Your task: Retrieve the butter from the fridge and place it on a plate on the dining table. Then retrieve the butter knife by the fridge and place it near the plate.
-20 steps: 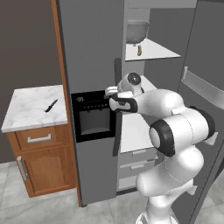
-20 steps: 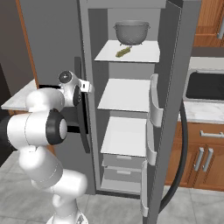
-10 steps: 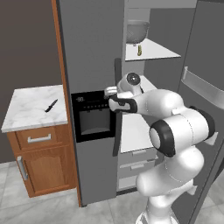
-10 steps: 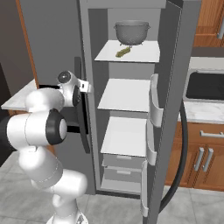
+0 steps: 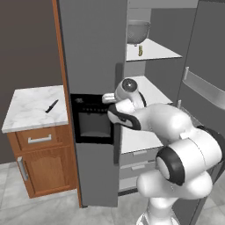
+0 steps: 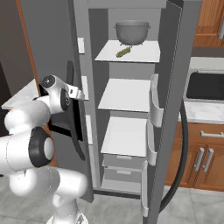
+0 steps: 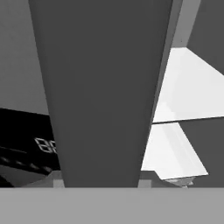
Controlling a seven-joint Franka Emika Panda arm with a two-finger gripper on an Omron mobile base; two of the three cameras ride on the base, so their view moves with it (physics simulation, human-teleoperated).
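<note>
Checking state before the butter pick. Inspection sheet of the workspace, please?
Surface: white fridge shelves inside the open right compartment, most of them bare.
Job's things: butter lying on the top shelf in front of a bowl; butter knife on the small marble-topped cabinet left of the fridge.
Clutter: grey bowl on the top shelf, behind the butter.
Grippers: gripper at the dark handle of the left fridge door; whether it is closed cannot be told.
Cables: none in view.
Surroundings: sink and wood cabinets to the right.
</note>
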